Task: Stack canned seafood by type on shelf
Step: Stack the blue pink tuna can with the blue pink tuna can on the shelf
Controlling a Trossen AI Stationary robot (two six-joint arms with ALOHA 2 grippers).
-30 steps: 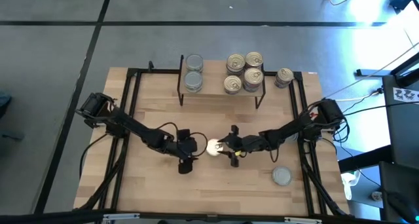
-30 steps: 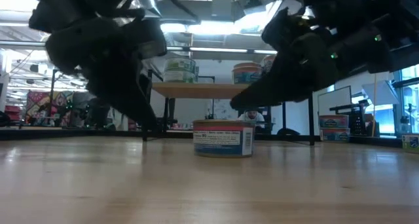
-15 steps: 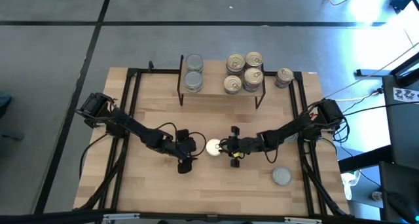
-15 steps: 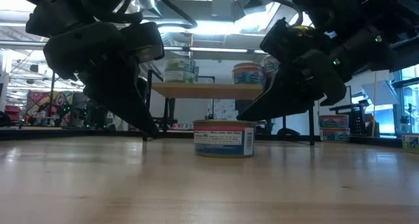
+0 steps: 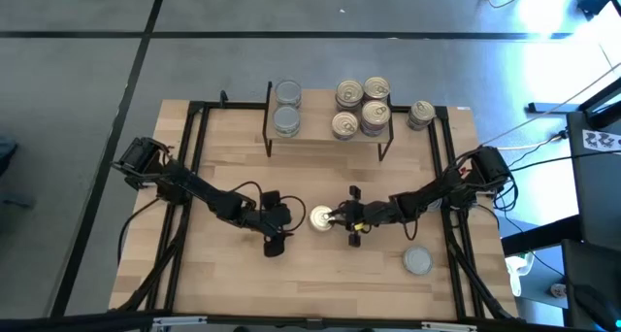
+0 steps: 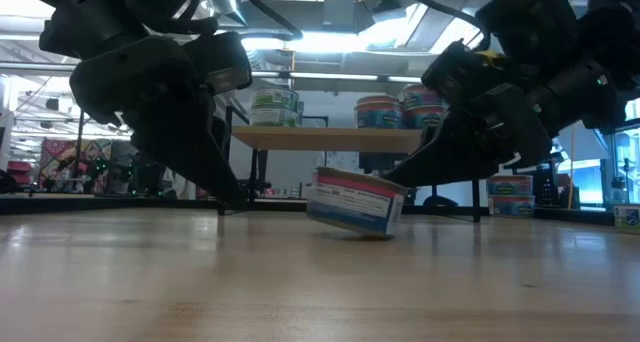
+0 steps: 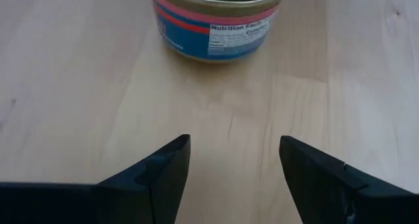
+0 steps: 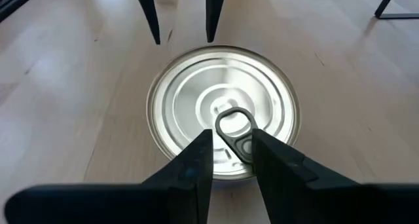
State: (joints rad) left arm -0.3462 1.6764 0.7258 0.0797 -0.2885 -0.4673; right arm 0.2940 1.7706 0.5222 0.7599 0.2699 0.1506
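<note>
The can [image 6: 356,200] sits mid table, between the two grippers, and it is tipped. In the low view the side near the L arm is lifted and the other side's bottom edge touches the wood. Its flat lid faces up and a bit toward the R arm. It is round and short, so there's no real long side.

The R gripper [image 8: 230,160] is right at the can. Its two fingers are closed in tight on the pull ring [image 8: 232,127], w/ the ring pinched between the tips. The L gripper [image 7: 234,160] is just beside the can on the other side, not touching. Its fingers are spread apart w/ nothing in them, tips low near the wood.

There is bare wood all round the can; table [image 5: 320,283] edges are well apart from it. The shelf [image 5: 325,143] stands at the far side of the table. It has 2 grey-lid cans [image 5: 287,107] on its L part and 4 ring-lid cans [image 5: 362,107] on its R part. One more can [image 5: 420,115] stands just off the shelf's R end. A grey-lid can [image 5: 418,261] sits near the R front of the table.

The tipped can has a shiny silver lid w/ rings pressed in it, a gold rim, and a label w/ red and blue bands and a white patch of small print.
</note>
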